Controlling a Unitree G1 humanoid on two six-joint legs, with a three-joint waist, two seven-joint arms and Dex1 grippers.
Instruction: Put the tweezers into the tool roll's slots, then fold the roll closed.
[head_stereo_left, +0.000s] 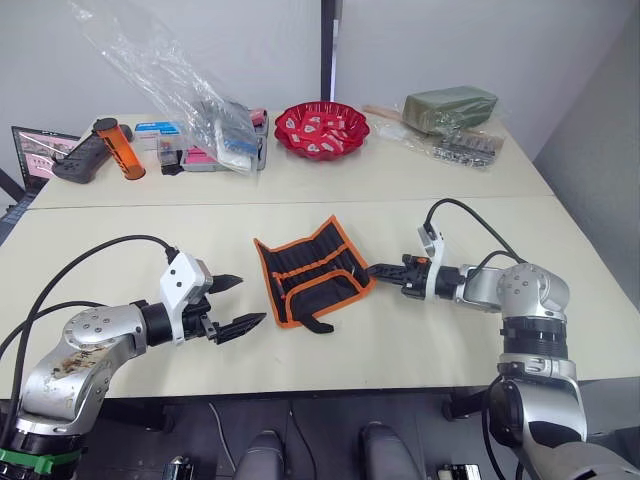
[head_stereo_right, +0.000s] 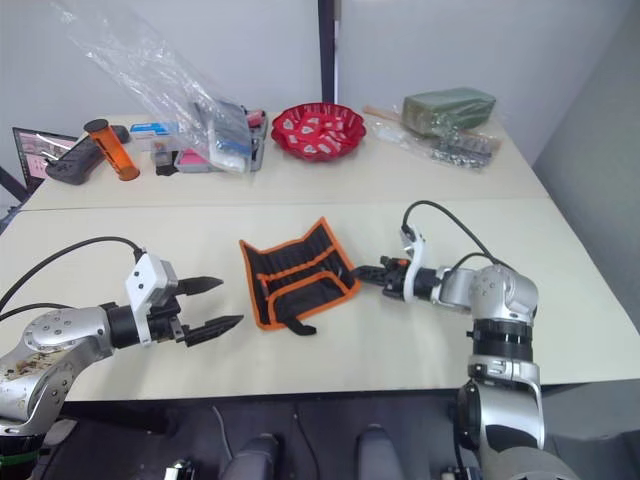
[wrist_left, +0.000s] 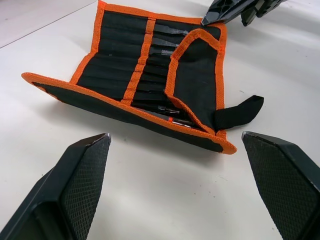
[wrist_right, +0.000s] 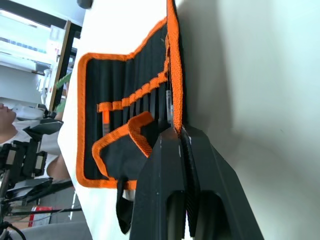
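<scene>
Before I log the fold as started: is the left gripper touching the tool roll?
No: the left gripper hangs open above bare table, apart from the tool roll.

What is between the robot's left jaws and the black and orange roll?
Just bare table, seen in the left wrist view, between the left gripper and the tool roll.

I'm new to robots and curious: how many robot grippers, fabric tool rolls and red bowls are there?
Black two-fingered grippers, left gripper and right gripper: 2
Black fabric tool roll with orange edging: 1
Red scalloped bowl: 1
Total: 4
</scene>
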